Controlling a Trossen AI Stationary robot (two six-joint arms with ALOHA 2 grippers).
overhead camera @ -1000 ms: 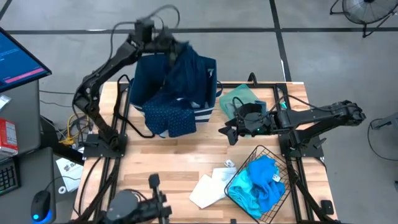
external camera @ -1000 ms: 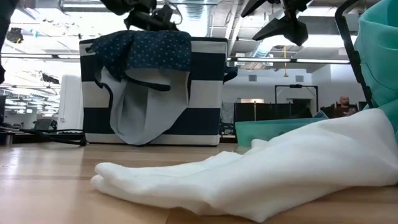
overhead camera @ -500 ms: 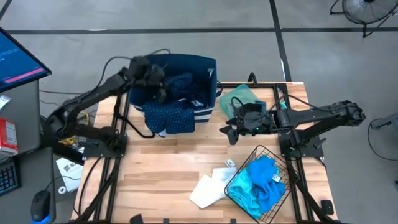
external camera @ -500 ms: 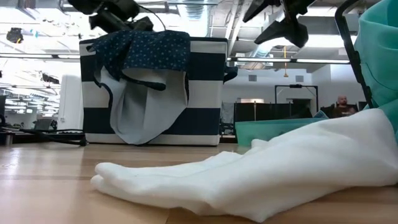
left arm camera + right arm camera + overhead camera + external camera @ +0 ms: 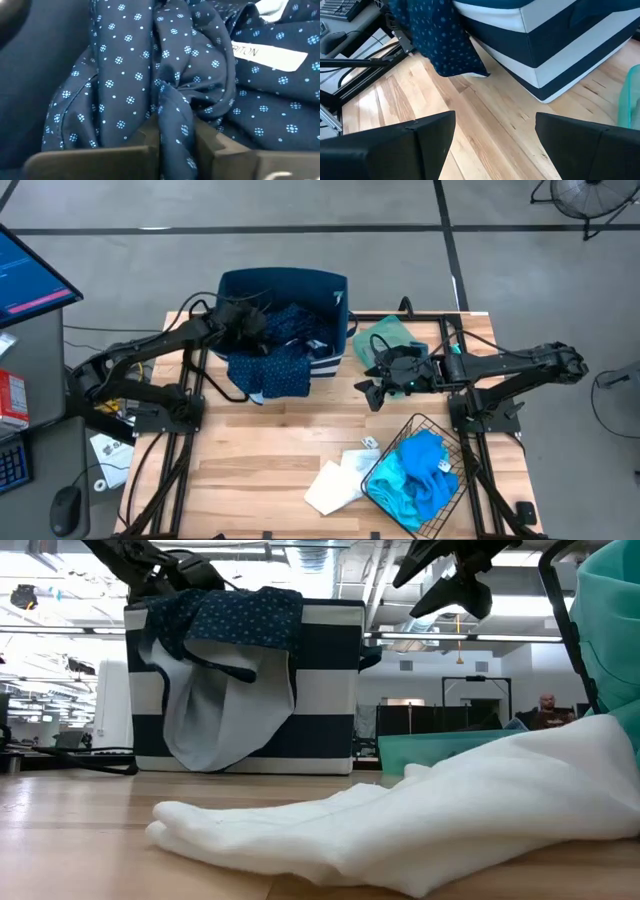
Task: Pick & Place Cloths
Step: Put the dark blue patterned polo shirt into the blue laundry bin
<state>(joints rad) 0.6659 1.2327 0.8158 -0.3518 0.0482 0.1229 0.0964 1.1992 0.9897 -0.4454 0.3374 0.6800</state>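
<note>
One navy dotted cloth (image 5: 275, 365) lies half in the striped bin (image 5: 330, 290), half draped over its front wall, pinched inside by the left gripper (image 5: 176, 137), while the right gripper (image 5: 378, 387), spread, hovers well apart above the surface (image 5: 260, 450).

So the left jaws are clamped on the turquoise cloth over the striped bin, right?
Not turquoise. The left gripper is shut on the navy dotted cloth over the striped bin, as the left wrist view shows. The turquoise cloth lies in the wire basket.

Bright, even overhead light; white cloth (image 5: 420, 825) close to the low camera looks perhaps slightly soft
</note>
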